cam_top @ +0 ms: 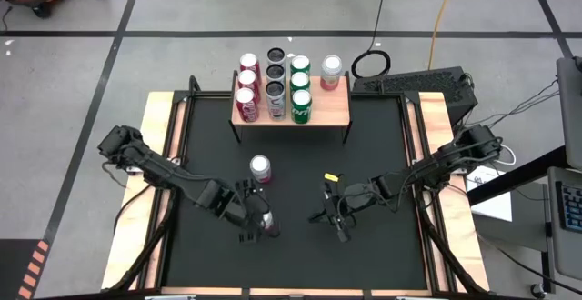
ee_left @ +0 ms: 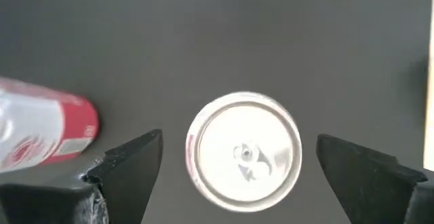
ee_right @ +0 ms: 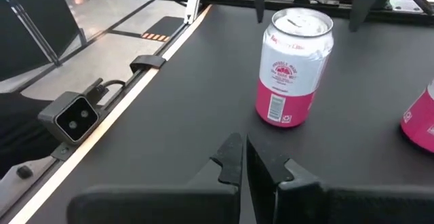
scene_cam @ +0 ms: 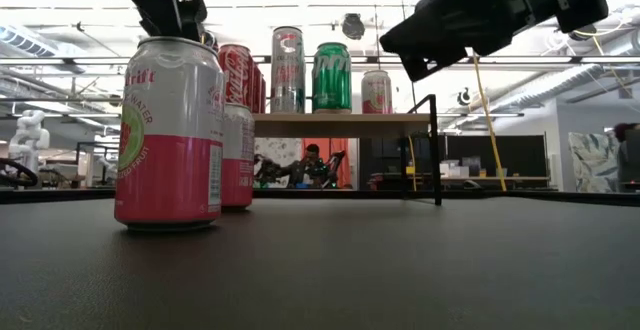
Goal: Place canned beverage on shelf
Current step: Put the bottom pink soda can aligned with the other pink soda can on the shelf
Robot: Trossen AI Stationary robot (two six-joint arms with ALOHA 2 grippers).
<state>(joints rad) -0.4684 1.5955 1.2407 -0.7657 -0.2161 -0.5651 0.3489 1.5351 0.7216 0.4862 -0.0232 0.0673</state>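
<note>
**Matt black bench, glossy metal cans**

The bench [cam_top: 300, 236] has a matt black top, smooth and faintly grainy, edged with pale bare-wood strips [cam_top: 156, 182]. The cans [scene_cam: 168, 135] are thin metal with glossy printed sides and bright brushed-silver lids [ee_left: 244, 153]. The shelf [cam_top: 332, 109] is a smooth light-wood board on thin black metal legs. Both arms and their jaws look like dull black plastic. The floor [cam_top: 182, 9] is smooth grey with a slight sheen.

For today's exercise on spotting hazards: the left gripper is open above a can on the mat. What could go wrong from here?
1. The left gripper straddles the pink can; an off-centre close might tip it.
2. A second can stands nearby and could be knocked.
3. The shelf is crowded; only its right part looks free.
</note>
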